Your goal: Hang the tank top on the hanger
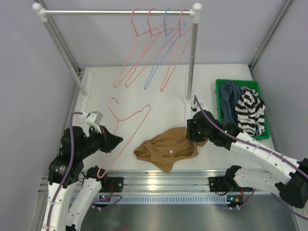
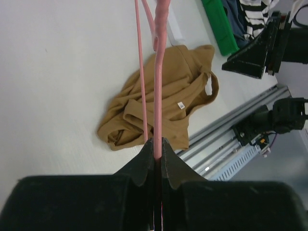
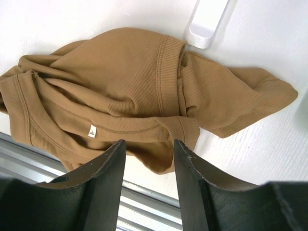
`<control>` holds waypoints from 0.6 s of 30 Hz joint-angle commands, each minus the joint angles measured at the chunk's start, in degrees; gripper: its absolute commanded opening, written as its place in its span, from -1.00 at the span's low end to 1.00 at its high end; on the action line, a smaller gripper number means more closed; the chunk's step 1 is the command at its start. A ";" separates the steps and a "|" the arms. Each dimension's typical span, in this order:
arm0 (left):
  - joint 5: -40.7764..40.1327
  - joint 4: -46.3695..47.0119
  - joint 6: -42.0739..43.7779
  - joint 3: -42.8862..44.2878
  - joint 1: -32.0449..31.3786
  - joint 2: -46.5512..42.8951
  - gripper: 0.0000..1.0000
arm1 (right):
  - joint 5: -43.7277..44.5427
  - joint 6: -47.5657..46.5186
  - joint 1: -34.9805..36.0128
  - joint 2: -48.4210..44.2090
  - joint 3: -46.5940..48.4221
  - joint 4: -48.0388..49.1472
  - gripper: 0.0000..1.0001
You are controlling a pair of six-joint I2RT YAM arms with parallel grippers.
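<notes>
though crumpled, ribbed caramel tank top (image 3: pixel 120 82); left pincer (image 2: pixel 155 142) clenched on hanger (image 1: pixel 126 132), right pincer (image 3: pixel 149 145) released

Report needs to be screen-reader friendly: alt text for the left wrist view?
The left gripper is shut on a salmon-pink wire hanger that runs away from the camera, above a crumpled tan tank top lying on the white table. At upper right are the black right gripper and the corner of a green bin holding other clothes.
</notes>
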 commanded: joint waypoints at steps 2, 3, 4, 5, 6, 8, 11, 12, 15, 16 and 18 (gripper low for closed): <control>5.95 -1.16 1.24 -3.18 -1.89 -0.60 -1.00 | 0.27 0.59 0.58 -0.36 -0.61 2.22 -0.12; 6.74 -1.16 1.41 -3.54 -2.33 -0.60 -1.00 | 0.26 0.76 0.58 -0.53 -0.96 2.31 -0.14; 7.01 -1.51 1.94 -3.80 -2.86 -0.60 -1.00 | 0.00 0.85 0.58 -0.79 -1.32 2.40 -0.15; 7.10 -1.77 2.20 -4.07 -3.82 -0.52 -1.00 | -0.09 1.11 0.58 -0.88 -2.19 2.57 -0.16; 7.27 -1.77 2.38 -4.07 -4.35 -0.43 -1.00 | -0.17 1.55 0.58 -1.23 -2.81 2.66 -0.18; 8.15 -1.77 2.47 -4.16 -5.76 -0.08 -1.00 | -0.53 1.99 0.58 -1.94 -4.38 2.75 -0.20; 9.21 -1.69 2.38 -4.42 -7.43 0.89 -1.00 | -0.88 3.13 0.67 -3.43 -6.06 2.22 -0.23; 9.21 -1.51 2.38 -4.34 -7.78 1.15 -1.00 | -0.79 3.75 0.67 -3.96 -6.50 1.96 -0.24; 9.73 -1.51 2.29 -4.33 -9.80 2.55 -1.00 | -0.70 4.72 0.67 -5.80 -7.99 1.08 -0.25; 9.74 -1.51 2.29 -4.33 -10.42 3.00 -1.00 | -0.79 4.89 0.67 -6.59 -8.69 0.99 -0.26; 9.65 -1.42 2.38 -4.07 -12.26 4.57 -1.00 | -1.05 5.51 0.59 -7.04 -9.40 0.99 -0.28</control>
